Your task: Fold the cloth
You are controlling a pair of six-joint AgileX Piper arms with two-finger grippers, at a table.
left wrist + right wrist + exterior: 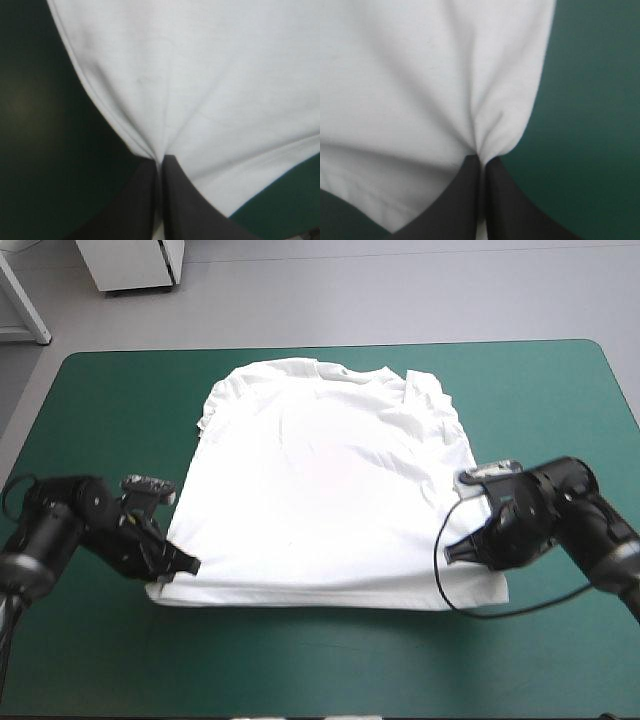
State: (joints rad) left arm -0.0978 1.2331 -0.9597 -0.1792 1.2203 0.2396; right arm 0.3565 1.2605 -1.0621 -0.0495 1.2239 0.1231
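Left tool (160, 160) and right tool (480, 159) pinch puckered white T-shirt (320, 490).

The table (560, 390) fills most of the high view, its far edge near the top and both far corners rounded. Its teal-green cover (320, 670) lies flat and smooth, showing as a wide band along the near edge, with further strips at both sides.
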